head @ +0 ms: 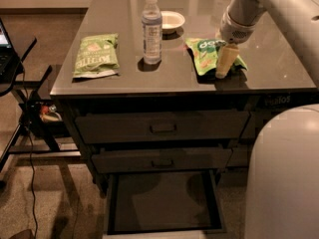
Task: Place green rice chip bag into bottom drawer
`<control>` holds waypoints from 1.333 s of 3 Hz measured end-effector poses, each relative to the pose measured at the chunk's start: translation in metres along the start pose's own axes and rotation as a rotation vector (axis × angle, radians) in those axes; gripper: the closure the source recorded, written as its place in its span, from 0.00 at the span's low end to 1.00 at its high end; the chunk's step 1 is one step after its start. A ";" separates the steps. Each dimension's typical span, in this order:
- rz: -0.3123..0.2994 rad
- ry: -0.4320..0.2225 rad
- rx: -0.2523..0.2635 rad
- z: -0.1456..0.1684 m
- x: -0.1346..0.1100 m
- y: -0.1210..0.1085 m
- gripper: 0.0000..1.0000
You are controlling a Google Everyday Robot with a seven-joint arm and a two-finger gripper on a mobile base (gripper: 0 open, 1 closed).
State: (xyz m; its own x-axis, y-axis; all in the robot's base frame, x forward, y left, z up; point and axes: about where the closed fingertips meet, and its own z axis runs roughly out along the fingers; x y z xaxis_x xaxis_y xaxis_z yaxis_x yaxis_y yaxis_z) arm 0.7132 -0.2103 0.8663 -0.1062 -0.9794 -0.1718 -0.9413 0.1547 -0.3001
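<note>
Now the pale end effector (pixel 225 59) rests on the bright green crinkly rice chip bag (pixel 203 57), far right on the dark glossy worktop (pixel 124 83); whether it grips the bag, I cannot tell. A firm pinch on the bag should come before swinging it near and down to the open, deep grey bottom drawer (pixel 162 200).

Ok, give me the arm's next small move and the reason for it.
Most likely take hold of the green rice chip bag and lift it just off the tabletop. The gripper is down on the bag's right side, the bag lies flat, and the bottom drawer already stands pulled open below, so the pickup seems the only step left before carrying it down.
</note>
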 end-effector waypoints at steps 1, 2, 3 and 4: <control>0.000 0.000 0.000 0.000 0.000 0.000 0.42; 0.000 0.000 0.000 0.000 0.000 0.000 0.66; 0.000 0.000 0.000 0.000 0.000 0.000 0.89; 0.000 0.000 0.000 0.000 0.000 0.000 1.00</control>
State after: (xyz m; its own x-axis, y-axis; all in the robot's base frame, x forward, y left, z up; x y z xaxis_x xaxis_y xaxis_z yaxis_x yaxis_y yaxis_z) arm 0.7133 -0.2101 0.8661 -0.1060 -0.9794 -0.1716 -0.9414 0.1544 -0.2999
